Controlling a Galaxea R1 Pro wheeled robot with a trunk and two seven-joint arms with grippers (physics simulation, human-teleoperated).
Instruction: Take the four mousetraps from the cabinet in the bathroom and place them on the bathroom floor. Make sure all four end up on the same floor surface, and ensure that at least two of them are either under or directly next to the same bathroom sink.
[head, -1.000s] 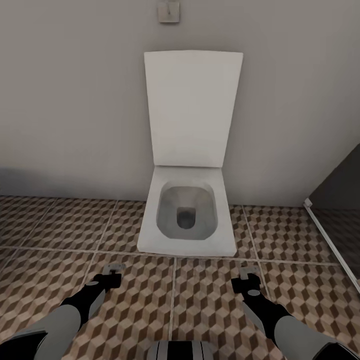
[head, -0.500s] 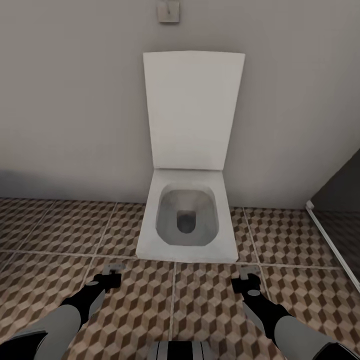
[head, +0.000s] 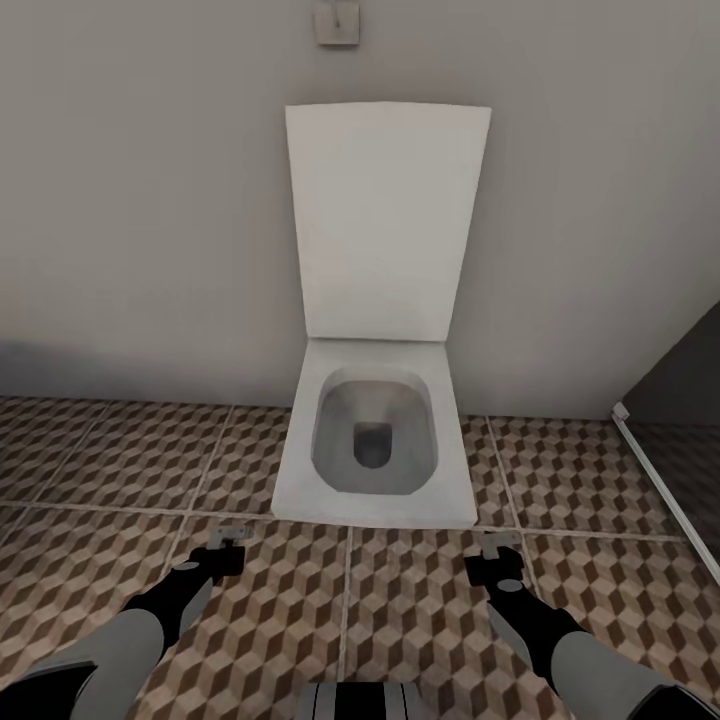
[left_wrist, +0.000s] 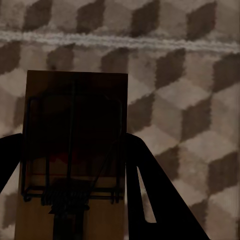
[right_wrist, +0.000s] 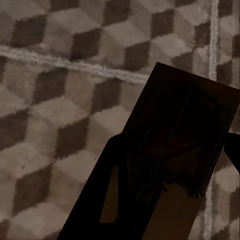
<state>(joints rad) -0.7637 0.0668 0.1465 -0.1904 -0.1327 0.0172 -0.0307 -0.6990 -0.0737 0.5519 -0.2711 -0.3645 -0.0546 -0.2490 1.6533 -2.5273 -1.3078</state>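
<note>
Base crept slightly closer to the toilet (head: 375, 440) at 12 o'clock; left tool (head: 228, 545) and right tool (head: 497, 548) each pinching a mousetrap (left_wrist: 72, 160) (right_wrist: 182, 165), no sink reached.

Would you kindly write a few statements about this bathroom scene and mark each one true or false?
1. The toilet has its lid raised. True.
2. The left gripper is empty. False: a mousetrap sits between its fingers.
3. The right gripper holds a mousetrap over the cube-patterned floor. True.
4. A mousetrap lies inside the toilet bowl. False: the bowl shows nothing in it.
5. Both grippers hang over the toilet seat. False: in the head view both hang above floor tiles in front of the toilet.
</note>
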